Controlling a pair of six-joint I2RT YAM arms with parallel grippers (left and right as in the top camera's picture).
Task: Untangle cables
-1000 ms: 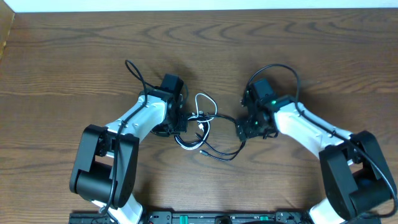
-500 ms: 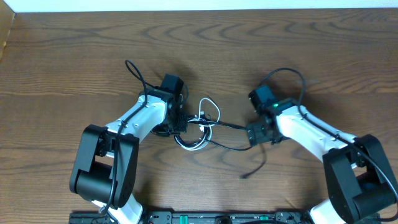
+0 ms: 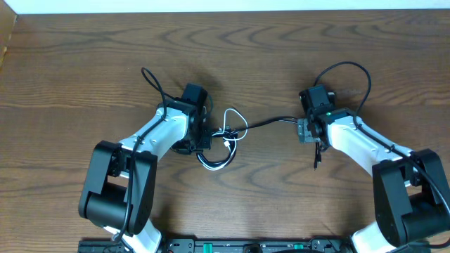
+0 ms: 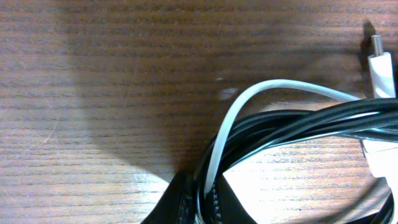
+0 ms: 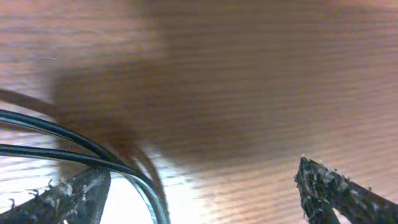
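Right gripper (image 3: 302,131) has swung rightward, jaws apart, black cable (image 3: 271,123) draped across; left gripper (image 3: 208,140) clamps the cables (image 3: 228,135).

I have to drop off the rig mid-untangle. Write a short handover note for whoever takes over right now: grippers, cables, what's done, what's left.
Left gripper: shut on the cable bundle, with the white cable and black strands pinched together.
Right gripper: open; a black cable runs past one finger, not pinched.
Cables: the bundle lies mid-table at the left gripper. The black cable stretches from it to the right gripper, its free end just past that gripper.
Done: one black cable drawn partly out sideways.
Left: white loops and other black strands are tangled; regrip and separate them.
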